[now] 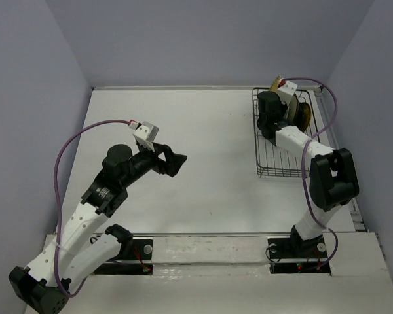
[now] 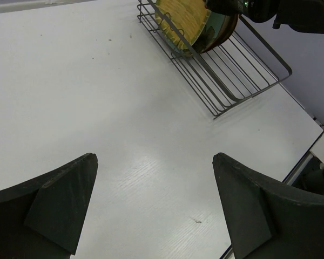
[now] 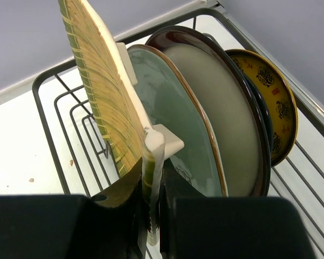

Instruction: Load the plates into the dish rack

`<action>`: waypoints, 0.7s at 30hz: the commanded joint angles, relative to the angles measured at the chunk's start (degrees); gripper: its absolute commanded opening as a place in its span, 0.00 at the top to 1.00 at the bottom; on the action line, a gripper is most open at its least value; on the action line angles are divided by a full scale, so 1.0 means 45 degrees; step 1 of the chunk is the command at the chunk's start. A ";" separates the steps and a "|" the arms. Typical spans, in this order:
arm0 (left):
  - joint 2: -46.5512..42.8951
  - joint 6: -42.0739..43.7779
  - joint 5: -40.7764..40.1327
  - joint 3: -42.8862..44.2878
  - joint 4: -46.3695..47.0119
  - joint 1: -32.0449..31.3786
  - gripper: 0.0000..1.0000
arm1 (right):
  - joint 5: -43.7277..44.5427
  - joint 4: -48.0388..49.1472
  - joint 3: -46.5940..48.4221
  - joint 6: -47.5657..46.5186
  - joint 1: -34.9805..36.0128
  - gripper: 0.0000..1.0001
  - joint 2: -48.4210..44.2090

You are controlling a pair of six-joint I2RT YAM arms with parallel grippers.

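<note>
The right gripper pinches a ribbed yellow fan-shaped plate, held upright. The black wire dish rack holds a pale green plate, a red-rimmed beige plate and a patterned yellow plate. The left gripper gapes wide.

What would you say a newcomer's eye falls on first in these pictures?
The yellow ribbed plate, held on edge in the dish rack at the table's far right by the right gripper. Next to it stand a pale green plate, a red-rimmed plate and a patterned yellow plate. The left gripper hangs open over mid-table.
</note>
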 commanded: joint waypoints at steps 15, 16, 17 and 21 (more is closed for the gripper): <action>0.0037 0.0178 -0.0127 -0.0079 0.0346 -0.0103 0.01 | -0.1760 -0.0753 -0.0979 0.1941 0.0131 0.92 0.0300; 0.0037 0.0159 -0.0127 -0.0079 0.0346 -0.0103 0.01 | -0.1721 -0.0832 -0.0862 0.1823 0.0131 0.90 0.0300; 0.0018 0.0159 -0.0146 -0.0079 0.0346 -0.0083 0.01 | -0.1721 -0.0968 -0.0687 0.1783 0.0131 0.88 0.0300; 0.0018 0.0178 -0.0166 -0.0079 0.0346 -0.0103 0.01 | -0.1799 -0.1612 -0.0530 0.1529 0.0131 0.66 0.0183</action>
